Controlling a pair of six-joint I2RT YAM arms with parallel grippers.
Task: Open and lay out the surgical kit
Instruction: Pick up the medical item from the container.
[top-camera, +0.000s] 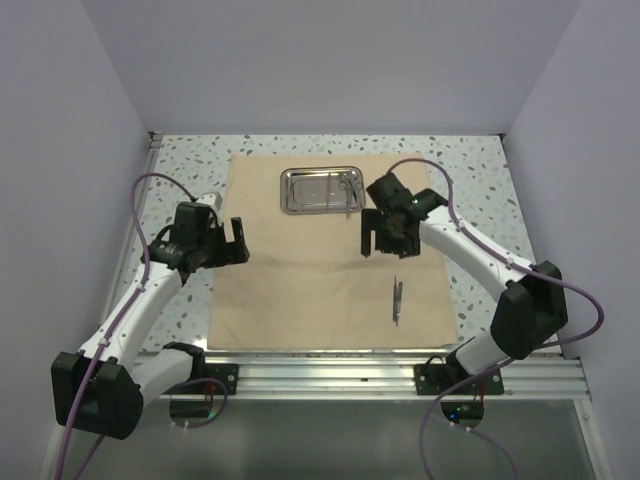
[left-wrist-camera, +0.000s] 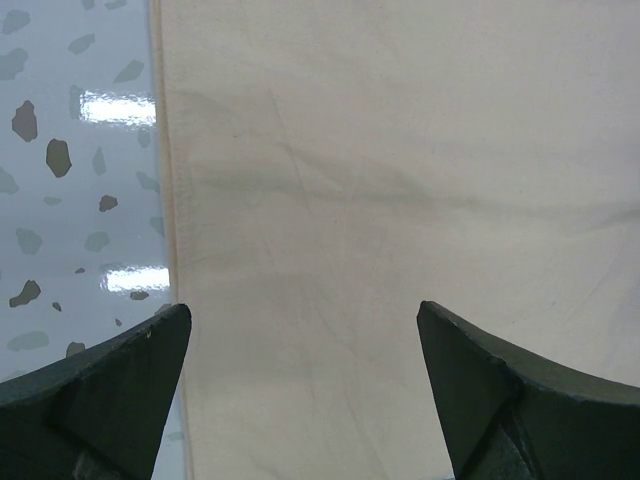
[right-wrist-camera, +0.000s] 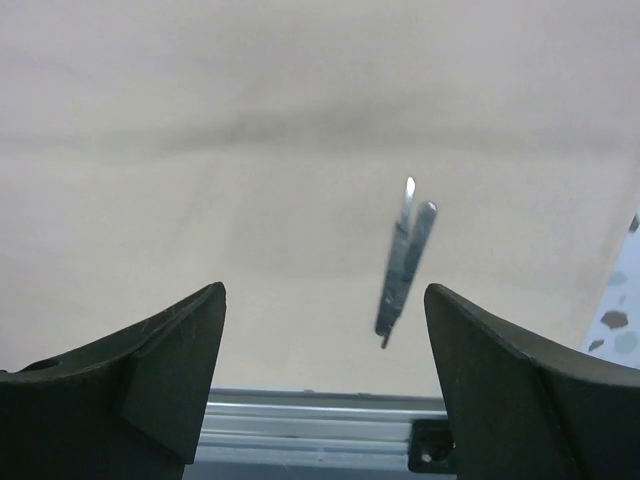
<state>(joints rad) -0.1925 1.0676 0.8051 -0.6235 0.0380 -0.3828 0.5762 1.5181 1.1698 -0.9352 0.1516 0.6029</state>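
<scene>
**Laying out under way, with more to fetch**

The cloth wrap (top-camera: 300, 290) lay opened flat, and everything else is placed against it. Near the cloth's far edge, about midway across, sat the steel tray (top-camera: 284, 190). At least one slim instrument (top-camera: 346, 184) rested at its right end (scissors, by the loops, though too small to be sure). On the cloth's near right quarter, well apart from the tray, two slim instruments lay side by side.

The right gripper (top-camera: 385, 240) hovered above the cloth's right half, between tray and the pair. Its jaws were spread and pinching nothing, and its wrist view showed the two instruments lying free on the fabric. The left gripper (top-camera: 232, 243) hung over the cloth's left edge, jaws spread wide and likewise empty. Speckled table (top-camera: 190, 160) showed around the cloth, with a metal rail (top-camera: 400, 370) beyond its near edge.

Unwrapping looked done, so the step in hand was likely moving instruments from tray to cloth, one at a time. The next move would call for the right arm to reach toward the cloth's far edge. It would then descend low over the tray's right end and pinch a thin piece lying flat on steel.
</scene>
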